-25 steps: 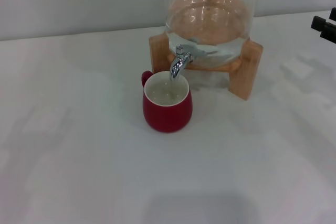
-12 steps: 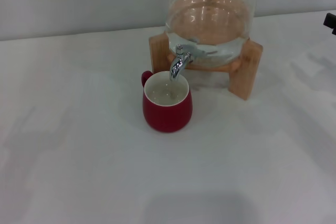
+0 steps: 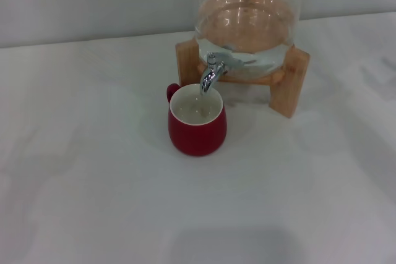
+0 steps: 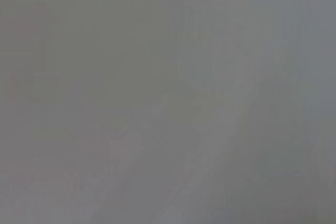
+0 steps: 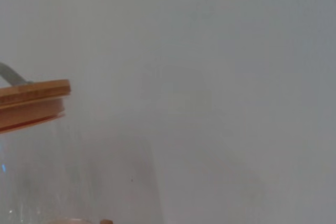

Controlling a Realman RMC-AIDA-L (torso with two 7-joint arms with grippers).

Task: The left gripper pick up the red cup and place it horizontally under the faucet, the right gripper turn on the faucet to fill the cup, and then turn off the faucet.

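Though both arms belong to this job, no pincer shows in any view, so I can't tell if the left pincer or the right pincer is spread or pressed together. The left wrist view is just plain grey w/ nothing to pick out. The right wrist view shows a wooden lid (image 5: 31,103) on top of clear glass, w/ a pale wall behind it.

In the head view the red cup (image 3: 197,128) stands upright on the white tabletop (image 3: 93,183), near the middle. Its mouth is open to the top & the inside is cream-white. Its small red handle (image 3: 172,92) sticks out at the back, on the robot's left side. There looks to be some water in the cup, but how much I can't tell.

The faucet (image 3: 211,72) is right above the back part of the cup's mouth. Its shiny spout points down into the cup. I can't see any water running from it.

The faucet sits on the front of a clear glass jar (image 3: 247,23), w/ water in its lower part. The jar rests in a wooden stand (image 3: 291,81), just behind the cup. The stand's legs touch the tabletop on both sides of the jar.
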